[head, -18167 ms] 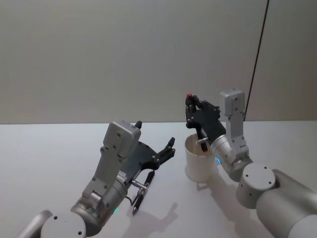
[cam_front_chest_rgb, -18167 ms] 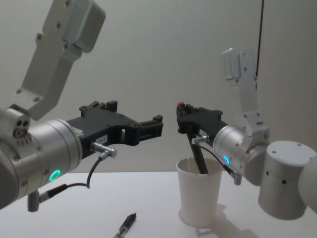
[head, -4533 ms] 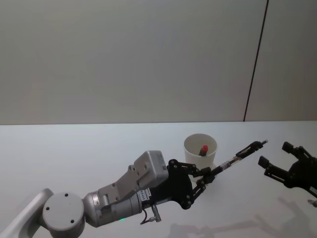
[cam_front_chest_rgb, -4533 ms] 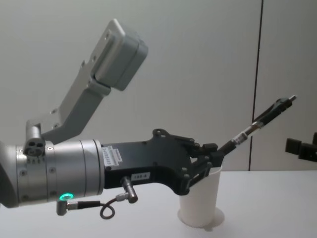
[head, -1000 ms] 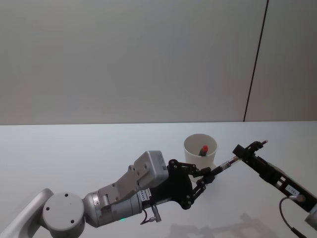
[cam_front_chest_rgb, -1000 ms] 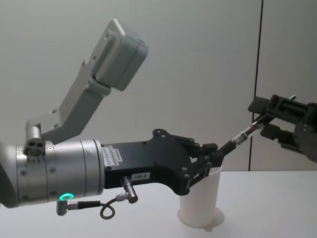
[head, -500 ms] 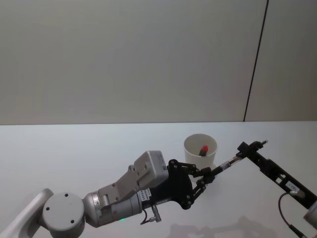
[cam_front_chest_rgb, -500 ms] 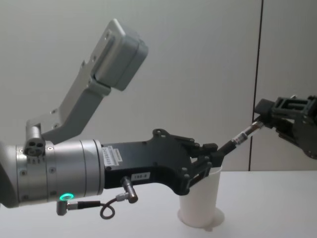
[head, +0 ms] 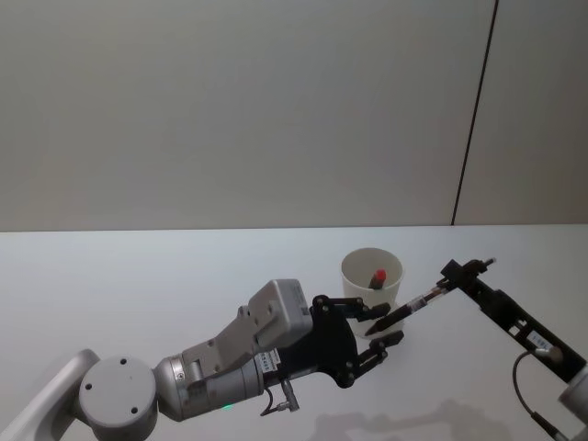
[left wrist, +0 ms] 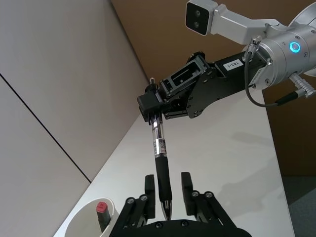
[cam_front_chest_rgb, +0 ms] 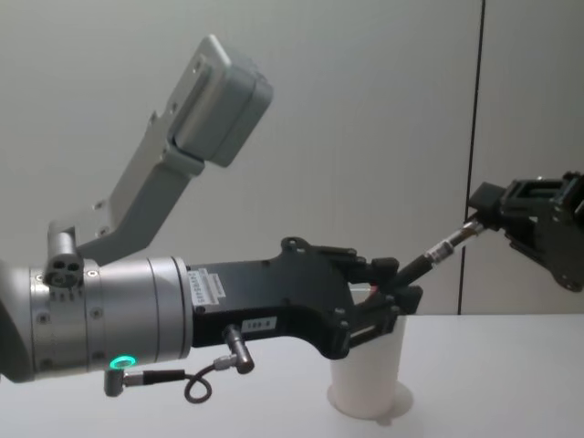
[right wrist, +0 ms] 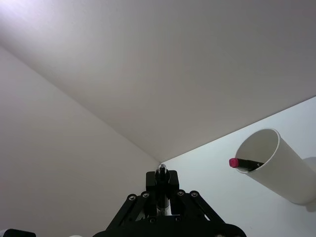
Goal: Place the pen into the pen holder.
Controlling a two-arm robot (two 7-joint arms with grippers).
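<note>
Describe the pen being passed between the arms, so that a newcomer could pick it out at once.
Find the white pen holder on the table. Just to its right, a black pen slants in mid-air, its far end clamped in the right tool. The other pen, red-capped, stands inside the cup.

My left arm reached forward from seven o'clock, low over the table, its wrist level. My left gripper (head: 378,329) had its fingers (left wrist: 186,182) spread apart, pointing toward two o'clock. My right arm came in from five o'clock, and my right gripper (head: 457,273) pointed toward ten o'clock, its fingers pinched together.
</note>
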